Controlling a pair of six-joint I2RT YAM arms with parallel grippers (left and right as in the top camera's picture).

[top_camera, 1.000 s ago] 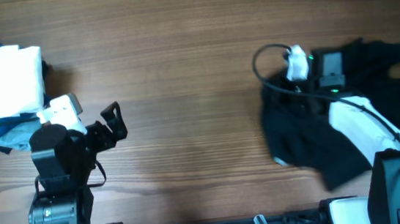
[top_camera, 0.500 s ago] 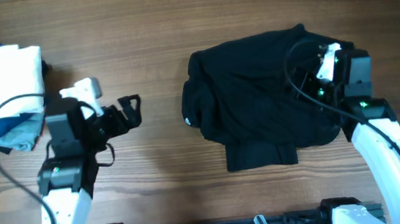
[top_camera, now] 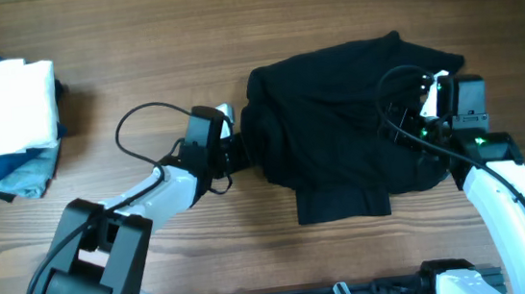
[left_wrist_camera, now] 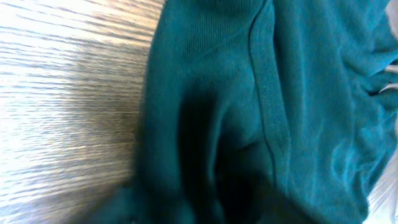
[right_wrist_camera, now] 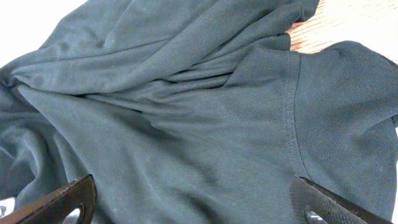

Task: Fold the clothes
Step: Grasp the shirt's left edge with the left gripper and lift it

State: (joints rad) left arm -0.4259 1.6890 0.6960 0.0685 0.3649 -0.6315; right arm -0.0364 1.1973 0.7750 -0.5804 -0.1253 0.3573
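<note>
The clothes point(top_camera: 338, 130), a plain black garment, lie loosely spread and creased on the wooden table, right of centre. My left gripper point(top_camera: 236, 148) is pressed into their left edge. In the left wrist view the fabric point(left_wrist_camera: 261, 106) fills most of the frame and hides the fingers in dark blur, so I cannot tell how the jaws stand. My right gripper point(top_camera: 403, 119) hovers over the garment's right part. In the right wrist view it point(right_wrist_camera: 199, 211) stands wide open, with one finger point(right_wrist_camera: 62, 202) at each lower corner and only creased fabric point(right_wrist_camera: 186, 106) between them.
A white folded cloth point(top_camera: 2, 100) sits on blue garments point(top_camera: 14, 173) at the table's far left. Bare wood point(top_camera: 137, 43) lies between that pile and the black garment. Black cables loop by both wrists.
The black garment went from a bunch at the far right to a spread toward the centre. My right gripper opened. My left arm reached right to the garment's left edge.
</note>
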